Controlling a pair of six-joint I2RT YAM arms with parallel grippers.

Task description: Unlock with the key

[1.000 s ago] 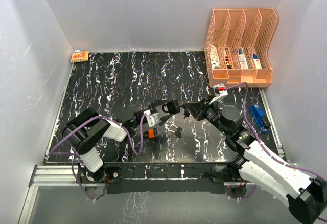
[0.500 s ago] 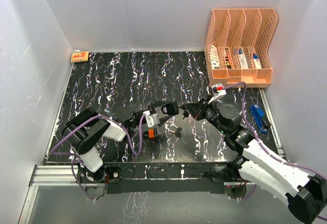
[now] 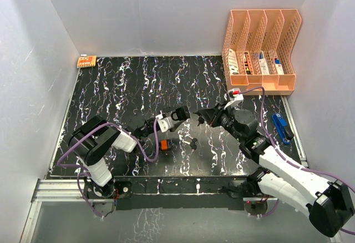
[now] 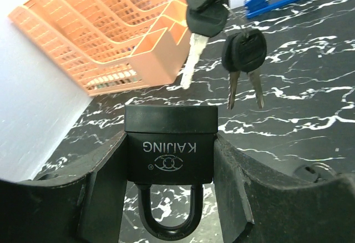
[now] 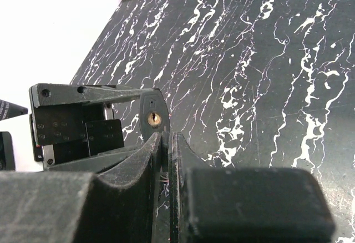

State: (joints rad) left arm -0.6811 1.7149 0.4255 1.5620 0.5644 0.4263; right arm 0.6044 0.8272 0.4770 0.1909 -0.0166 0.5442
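My left gripper (image 3: 177,114) is shut on a black padlock (image 4: 169,143) marked KAIJING. It holds the body between its fingers (image 4: 233,187), shackle towards the wrist and keyhole end outward. My right gripper (image 3: 203,115) faces it, shut on the black head of a key (image 4: 206,16). The key's silver blade (image 4: 189,62) points at the padlock's top from a short gap above. Two spare keys (image 4: 244,60) hang from the same ring. In the right wrist view the shut right gripper (image 5: 167,138) lines up just below the brass keyhole (image 5: 153,119).
A peach file organizer (image 3: 260,49) stands at the back right, with a blue stapler (image 3: 282,127) in front of it. A small orange and black object (image 3: 165,144) and a small dark piece (image 3: 193,142) lie on the black marbled table (image 3: 122,87). An orange tag (image 3: 86,61) lies at the back left corner.
Both grippers have risen off the table and shifted slightly back. The orange object below the left gripper now lies uncovered. Key and padlock stay facing each other at close range.
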